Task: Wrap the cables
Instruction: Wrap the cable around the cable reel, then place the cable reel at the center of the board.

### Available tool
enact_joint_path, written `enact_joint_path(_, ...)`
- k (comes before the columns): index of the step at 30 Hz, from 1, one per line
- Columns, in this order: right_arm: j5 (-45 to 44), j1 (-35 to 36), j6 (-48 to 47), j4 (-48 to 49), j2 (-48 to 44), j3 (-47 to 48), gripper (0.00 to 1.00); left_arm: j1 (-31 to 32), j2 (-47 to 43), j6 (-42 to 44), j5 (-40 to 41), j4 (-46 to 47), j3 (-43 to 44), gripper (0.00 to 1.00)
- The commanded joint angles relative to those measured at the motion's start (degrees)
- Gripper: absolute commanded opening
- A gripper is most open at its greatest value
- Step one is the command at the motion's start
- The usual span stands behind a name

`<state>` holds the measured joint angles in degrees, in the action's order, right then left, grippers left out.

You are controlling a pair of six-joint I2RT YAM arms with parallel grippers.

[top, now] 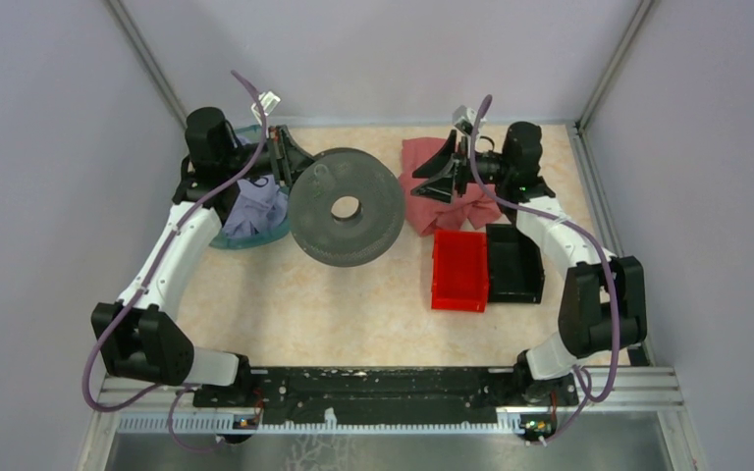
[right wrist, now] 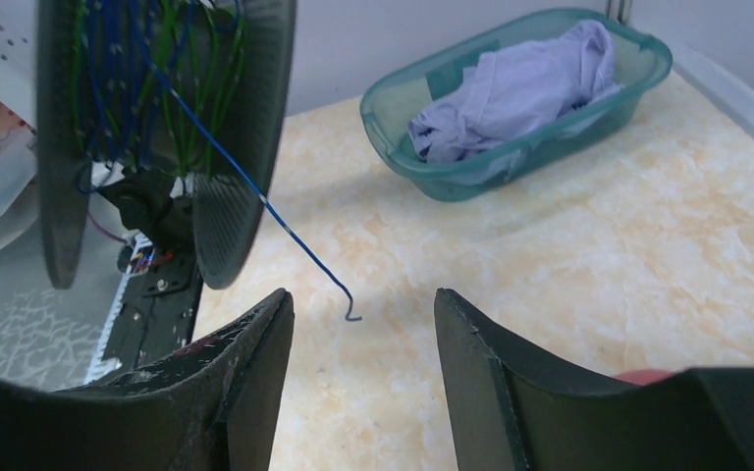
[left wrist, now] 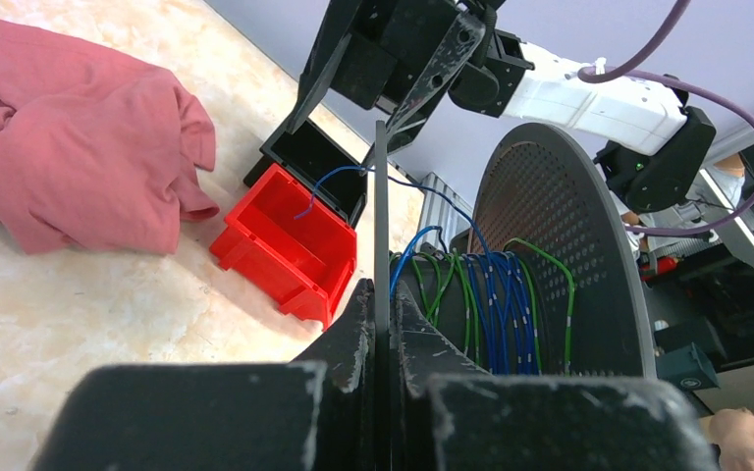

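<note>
A black spool [top: 346, 218] is held in the air above mid-table, with blue and green cables [left wrist: 491, 294] wound round its core. My left gripper [left wrist: 383, 289] is shut on the thin rim of one spool flange [left wrist: 382, 196]; in the top view it [top: 299, 167] is at the spool's far left edge. One blue cable [right wrist: 285, 224] trails loose off the spool, and its hooked end [right wrist: 351, 316] hangs just above the gap of my right gripper [right wrist: 361, 304]. That gripper is open and holds nothing; it [top: 432, 182] hovers right of the spool.
A red bin [top: 459, 270] and a black bin [top: 513, 263] sit right of the spool, with a pink cloth [top: 422, 167] behind them. A teal basket [top: 245, 239] holding a purple cloth [top: 255, 211] is at the far left.
</note>
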<state>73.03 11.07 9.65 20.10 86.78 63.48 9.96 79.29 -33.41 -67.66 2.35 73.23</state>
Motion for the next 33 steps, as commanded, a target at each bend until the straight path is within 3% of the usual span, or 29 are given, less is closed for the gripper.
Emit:
enact_joint_path(1,2.42,0.2,9.85,16.33,-0.72,0.39,0.55,0.48,-1.16,-1.38,-2.12,3.45,-0.06,0.0)
enact_joint_path(17,2.75,3.67,3.68,8.7,0.1,2.78,0.44,0.94,-1.5,-1.57,-2.28,3.72,-0.46,0.0)
enact_joint_path(22,2.56,4.38,1.78,5.72,-0.01,3.22,0.32,0.94,-1.67,-1.57,-2.24,3.89,-0.61,0.0)
enact_joint_path(29,1.22,4.32,-0.13,3.1,-1.81,2.68,0.0,0.94,-1.92,-1.44,-1.5,3.88,-0.76,0.0)
enact_joint_path(33,-1.51,4.05,-3.02,-2.49,-4.16,2.5,0.0,0.94,-1.96,-1.28,1.91,3.68,-0.87,0.0)
